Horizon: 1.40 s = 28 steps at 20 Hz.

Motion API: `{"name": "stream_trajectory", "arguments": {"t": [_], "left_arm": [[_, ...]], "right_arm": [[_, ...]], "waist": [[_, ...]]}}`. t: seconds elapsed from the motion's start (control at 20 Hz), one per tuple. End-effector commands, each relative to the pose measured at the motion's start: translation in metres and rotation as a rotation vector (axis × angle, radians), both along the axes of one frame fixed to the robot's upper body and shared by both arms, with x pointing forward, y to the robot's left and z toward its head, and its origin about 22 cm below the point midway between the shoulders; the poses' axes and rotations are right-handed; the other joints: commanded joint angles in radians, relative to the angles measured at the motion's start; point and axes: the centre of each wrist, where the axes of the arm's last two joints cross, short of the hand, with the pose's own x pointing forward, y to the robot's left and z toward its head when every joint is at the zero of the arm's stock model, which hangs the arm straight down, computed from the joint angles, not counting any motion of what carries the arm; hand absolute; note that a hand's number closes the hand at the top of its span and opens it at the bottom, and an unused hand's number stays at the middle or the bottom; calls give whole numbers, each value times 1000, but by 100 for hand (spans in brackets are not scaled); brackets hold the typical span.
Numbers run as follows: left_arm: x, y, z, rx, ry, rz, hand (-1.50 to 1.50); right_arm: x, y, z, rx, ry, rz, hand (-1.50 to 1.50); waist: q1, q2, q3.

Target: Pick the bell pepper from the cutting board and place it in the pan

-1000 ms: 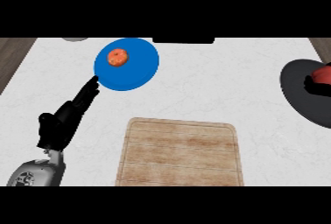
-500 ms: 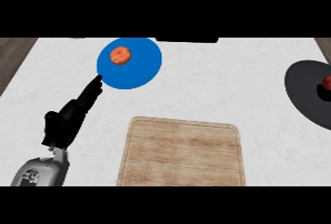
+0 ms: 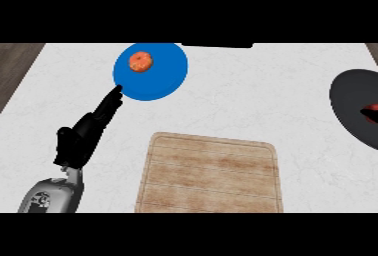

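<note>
A wooden cutting board (image 3: 210, 172) lies at the lower middle of the counter with nothing on it. The black pan (image 3: 353, 107) sits at the right edge, cut off by the frame. A red bell pepper (image 3: 371, 113) lies inside it, only partly in view. My left hand (image 3: 85, 135) rests open at the left, its fingers straight and pointing up toward a blue plate. My right hand barely shows at the right edge, by the pepper.
A blue plate (image 3: 159, 75) stands at the upper left with an orange-red round fruit (image 3: 140, 61) on it. A dark object (image 3: 218, 45) lies at the counter's back edge. The counter's left edge runs beside a brown floor strip (image 3: 15, 65).
The view has drifted left, so the pan and pepper slid further toward the right edge. The left hand has kept its pose.
</note>
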Motion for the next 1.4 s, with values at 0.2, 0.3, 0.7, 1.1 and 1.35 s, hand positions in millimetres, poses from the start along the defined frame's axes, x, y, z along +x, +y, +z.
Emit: {"name": "stream_trajectory", "arguments": {"t": [0.2, 0.3, 0.7, 1.1, 1.35], "left_arm": [[0, 6, 1, 1, -12, 5, 0], [-2, -1, -8, -4, -6, 3, 0], [1, 10, 1, -16, -4, 13, 0], [-1, 20, -11, -4, 2, 43, 0], [-4, 22, 1, 11, 16, 55, 0]], "right_arm": [[3, -5, 13, 203, -373, -14, -150], [-2, -13, 16, 289, -430, 2, -150], [-61, -53, -11, 412, -479, 114, -150], [-116, -82, -25, 354, -585, 234, -150], [-136, -63, -70, 396, -607, 255, -150]], "waist": [[-4, 1, 4], [-13, -1, 2], [-19, -5, 1], [-37, -15, -3], [-41, -22, -4]]}}
